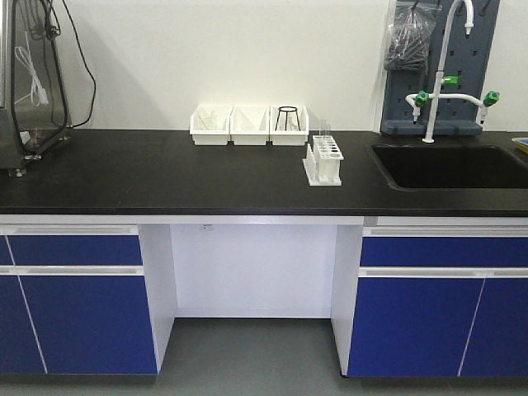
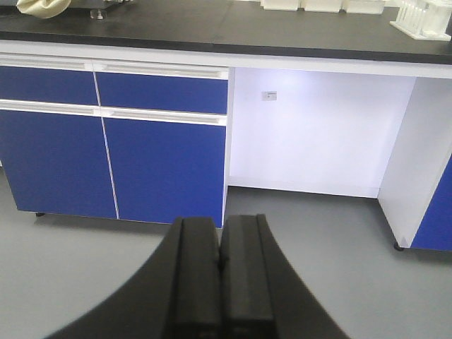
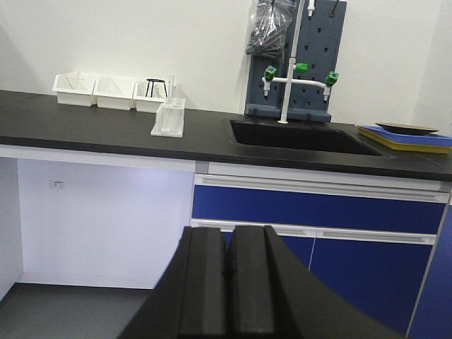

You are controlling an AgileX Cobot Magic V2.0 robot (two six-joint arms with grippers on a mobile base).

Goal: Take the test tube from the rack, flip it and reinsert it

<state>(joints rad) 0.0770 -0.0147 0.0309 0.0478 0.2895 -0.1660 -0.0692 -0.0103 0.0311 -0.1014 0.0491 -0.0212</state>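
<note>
The small white rack (image 1: 322, 160) stands on the black counter, left of the sink. It also shows in the right wrist view (image 3: 169, 117) and at the top right corner of the left wrist view (image 2: 422, 18). Slim clear test tubes (image 1: 323, 130) stand upright in it, faint against the wall. My left gripper (image 2: 220, 244) is shut and empty, low in front of the blue cabinets, far from the rack. My right gripper (image 3: 227, 251) is shut and empty, above counter height. Neither gripper shows in the front view.
Three white bins (image 1: 249, 124) stand at the back of the counter, one holding a black wire stand (image 1: 287, 118). A black sink (image 1: 450, 165) with a white tap (image 1: 441, 74) is at the right. A yellow tray (image 3: 406, 135) lies beyond the sink. A metal apparatus (image 1: 29, 78) stands far left.
</note>
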